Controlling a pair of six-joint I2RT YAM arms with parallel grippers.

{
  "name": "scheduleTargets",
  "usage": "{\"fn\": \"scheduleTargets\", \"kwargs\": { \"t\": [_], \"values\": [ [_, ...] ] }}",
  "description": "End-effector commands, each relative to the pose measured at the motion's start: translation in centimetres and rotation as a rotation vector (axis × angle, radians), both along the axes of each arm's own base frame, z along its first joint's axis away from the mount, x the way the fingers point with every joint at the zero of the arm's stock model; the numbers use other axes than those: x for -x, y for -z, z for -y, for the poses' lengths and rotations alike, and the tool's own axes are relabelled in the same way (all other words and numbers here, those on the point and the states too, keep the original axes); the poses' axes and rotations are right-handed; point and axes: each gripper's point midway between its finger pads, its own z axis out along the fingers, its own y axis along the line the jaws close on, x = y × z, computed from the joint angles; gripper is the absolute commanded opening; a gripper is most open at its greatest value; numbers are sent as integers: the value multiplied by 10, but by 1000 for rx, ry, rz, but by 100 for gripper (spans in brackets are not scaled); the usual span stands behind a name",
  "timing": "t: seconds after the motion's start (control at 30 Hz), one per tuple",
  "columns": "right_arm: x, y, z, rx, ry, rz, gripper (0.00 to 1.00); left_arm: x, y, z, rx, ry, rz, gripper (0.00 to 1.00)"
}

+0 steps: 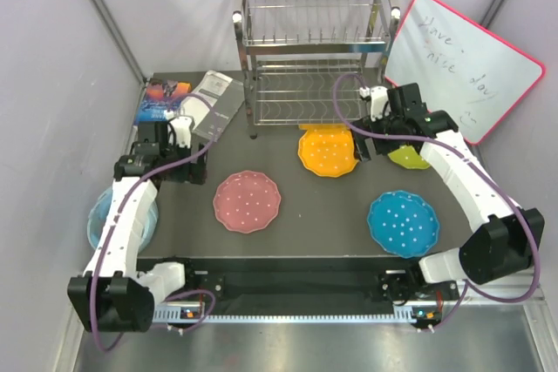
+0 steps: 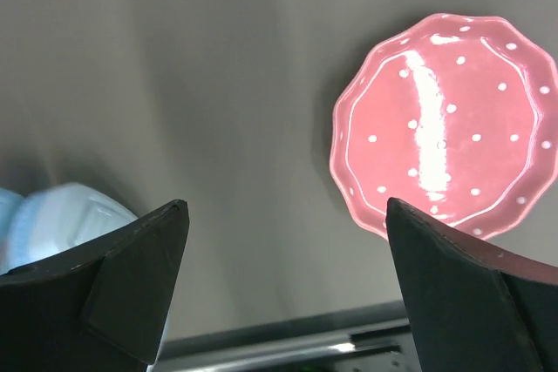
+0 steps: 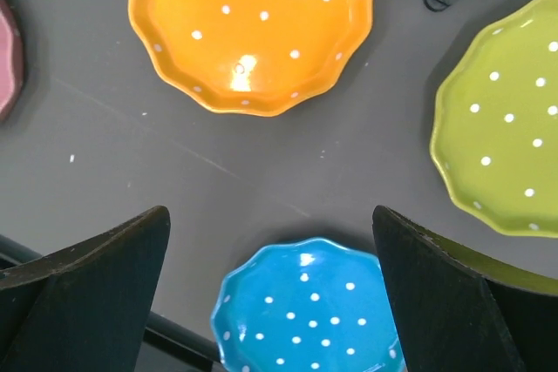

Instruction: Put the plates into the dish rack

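Left gripper (image 2: 286, 208): gaping wide, gripping nothing
Right gripper (image 3: 270, 212): gaping wide, gripping nothing
Pink plate (image 1: 248, 201): lying on table (image 1: 323, 215)
Green plate (image 1: 410, 160): hiding partly under right arm (image 1: 462, 172)
Rack (image 1: 316, 50): standing behind orange plate (image 1: 327, 152)

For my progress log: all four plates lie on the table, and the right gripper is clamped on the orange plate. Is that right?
One slip: the right gripper is open and holds nothing. The right wrist view shows the orange plate lying free on the table, untouched. The rest stands.
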Motion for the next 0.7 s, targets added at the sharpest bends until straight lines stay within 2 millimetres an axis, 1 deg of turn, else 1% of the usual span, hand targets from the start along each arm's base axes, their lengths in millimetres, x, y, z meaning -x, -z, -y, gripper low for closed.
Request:
{"fn": "scheduleTargets", "kwargs": {
  "t": [0.0, 0.03, 0.07, 0.1, 0.13, 0.17, 0.23, 0.27, 0.3, 0.33, 0.37, 0.4, 0.43, 0.47, 0.5, 0.53, 0.57, 0.63, 0.67],
  "values": [
    [-6, -48, -21, -140, -32, 95, 100, 1, 12, -7, 157, -121, -119, 99],
    [-3, -50, -26, -155, -57, 88, 100, -2, 24, -11, 174, -159, -163, 99],
    [-6, -50, -32, -176, -71, 80, 100, -4, 29, -14, 210, -231, -190, 99],
    [-9, -48, -34, -206, -23, 58, 100, -5, 35, -18, 210, -275, -209, 99],
    [-13, -46, -37, -232, 5, 42, 100, -6, 44, -18, 229, -304, -242, 99],
    [-12, -40, -50, -287, -19, -11, 100, -10, 45, -19, 236, -311, -235, 99],
    [-12, -38, -64, -355, -60, -37, 100, -10, 52, -23, 237, -378, -239, 99],
    [-5, -30, -74, -416, -60, -101, 100, -17, 50, -25, 246, -409, -213, 99],
    [-2, -25, -80, -452, -66, -131, 100, -18, 51, -25, 254, -427, -205, 99],
    [-3, -23, -88, -488, -79, -144, 100, -17, 55, -21, 294, -461, -205, 99],
    [9, -10, -98, -530, -83, -224, 100, -19, 55, -19, 317, -473, -188, 99],
    [11, -6, -103, -543, -85, -246, 100, -23, 54, -17, 343, -483, -163, 99],
    [12, -2, -109, -554, -94, -251, 100, -19, 60, -12, 376, -508, -171, 99],
    [21, 8, -116, -560, -106, -293, 100, -18, 63, -8, 399, -506, -173, 99],
    [24, 11, -121, -566, -117, -305, 100, -17, 66, -6, 410, -510, -181, 99],
    [24, 12, -126, -576, -131, -304, 100, -12, 76, -4, 419, -526, -212, 98],
    [31, 20, -132, -584, -139, -345, 100, -9, 78, 3, 449, -508, -236, 97],
    [35, 25, -141, -606, -158, -363, 100, 0, 89, 5, 453, -515, -270, 95],
    [40, 33, -144, -611, -153, -393, 100, 2, 91, 6, 456, -516, -274, 95]
  ]
}}
